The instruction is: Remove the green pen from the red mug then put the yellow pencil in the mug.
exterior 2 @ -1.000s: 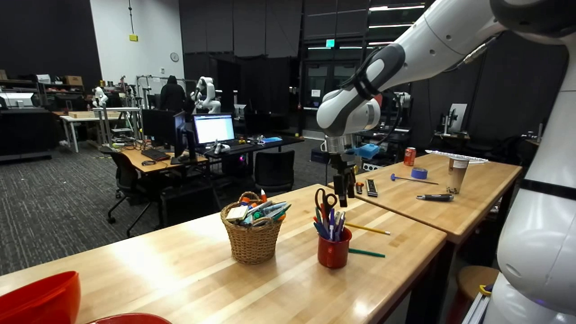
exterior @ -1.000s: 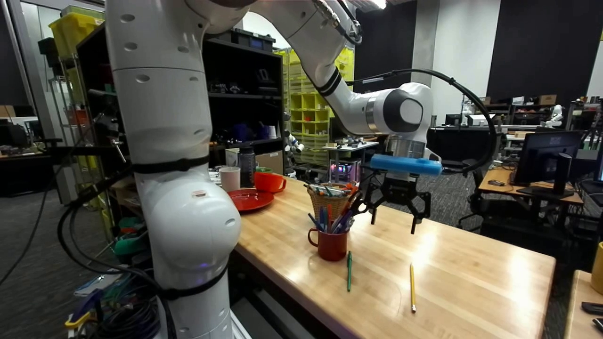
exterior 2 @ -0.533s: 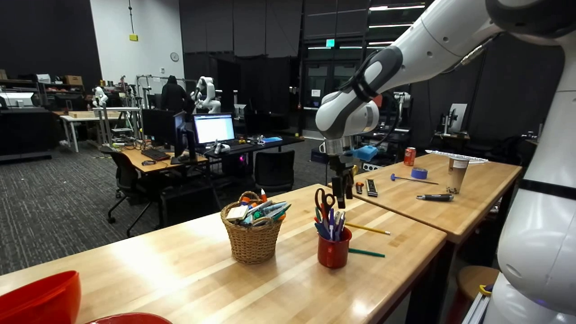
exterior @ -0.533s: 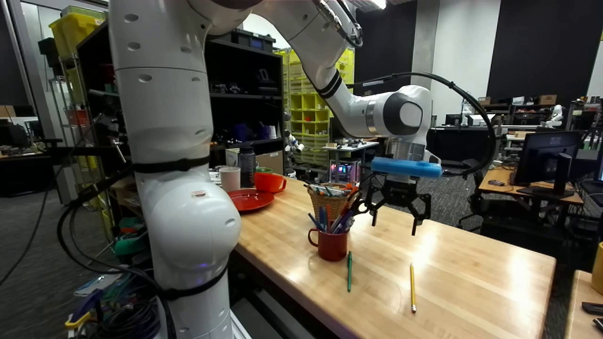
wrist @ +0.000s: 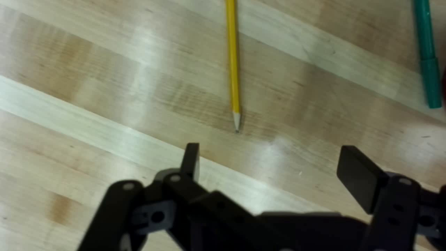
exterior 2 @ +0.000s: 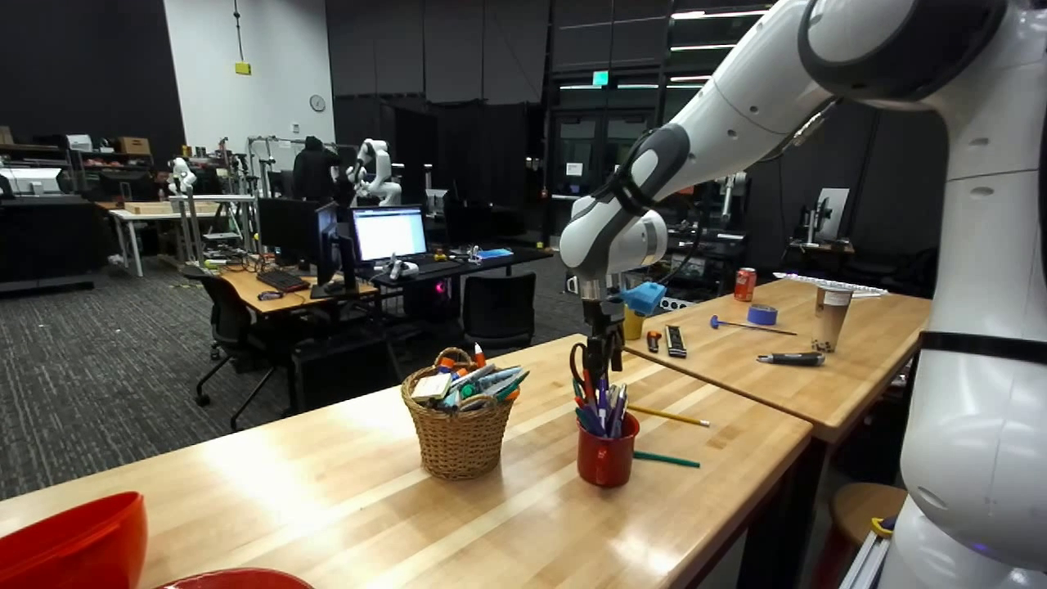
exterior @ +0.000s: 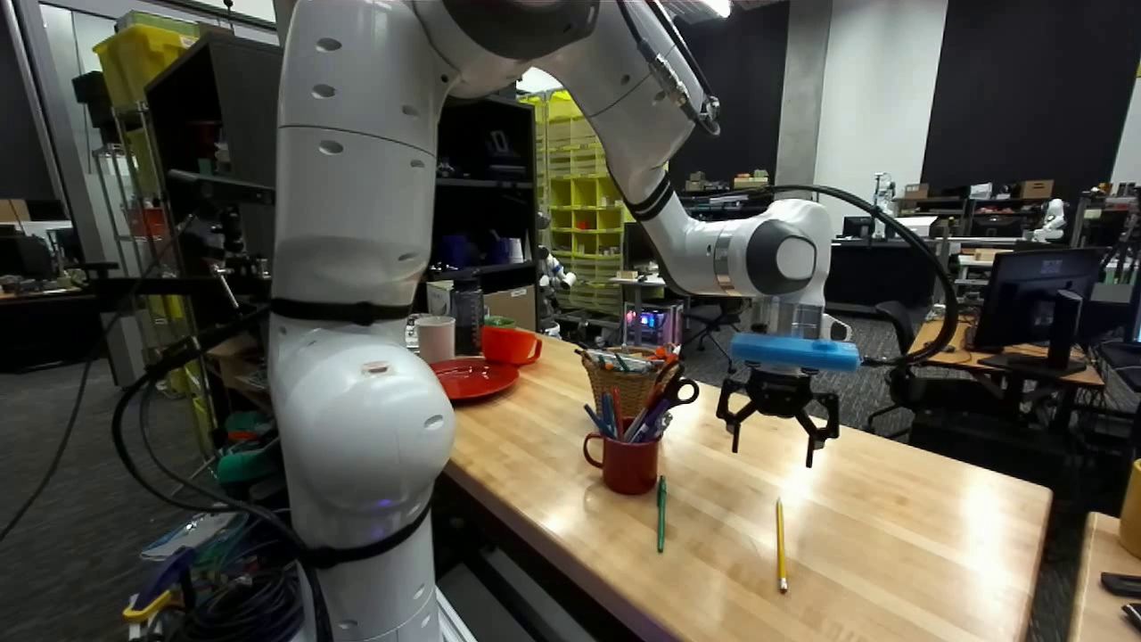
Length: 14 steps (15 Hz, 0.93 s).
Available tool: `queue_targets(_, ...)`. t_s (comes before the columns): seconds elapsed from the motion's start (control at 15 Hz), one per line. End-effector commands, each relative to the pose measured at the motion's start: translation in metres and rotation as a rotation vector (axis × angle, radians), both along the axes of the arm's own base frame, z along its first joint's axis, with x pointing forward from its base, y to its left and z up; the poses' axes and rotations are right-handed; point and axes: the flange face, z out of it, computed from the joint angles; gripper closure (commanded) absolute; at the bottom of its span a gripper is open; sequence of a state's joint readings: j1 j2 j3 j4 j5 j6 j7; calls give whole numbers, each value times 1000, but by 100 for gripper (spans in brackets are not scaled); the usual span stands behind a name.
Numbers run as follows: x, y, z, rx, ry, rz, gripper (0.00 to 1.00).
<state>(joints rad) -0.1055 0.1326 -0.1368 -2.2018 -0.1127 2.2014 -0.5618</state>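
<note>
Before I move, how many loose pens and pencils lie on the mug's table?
2: the green pen beside the red mug, and the yellow pencil, its tip toward the open gripper. Others could be hidden behind the red-orange bowl.

Your wooden desk carries the red mug, the green pen lying just beside it and the yellow pencil farther off; you have a wicker basket near the mug, a red plate and a red-orange bowl.

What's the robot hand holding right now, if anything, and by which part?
Nothing is held: the hand stands open, and the yellow pencil and green pen both lie on the table.
</note>
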Motion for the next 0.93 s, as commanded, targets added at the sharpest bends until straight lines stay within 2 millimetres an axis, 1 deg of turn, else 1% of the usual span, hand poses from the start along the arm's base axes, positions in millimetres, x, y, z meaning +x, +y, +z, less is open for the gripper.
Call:
queue_targets(0.0, 16, -26, 1, -2, -6, -15, 0)
queue_targets(0.2, 20, -39, -3, 4, 2, -22, 0)
queue_targets(0.4, 22, -48, -10, 11, 19, -29, 0)
queue_targets(0.67, 14, -58, -15, 14, 51, -45, 0)
queue_targets(0.87, 8, -62, -14, 12, 73, -64, 0)
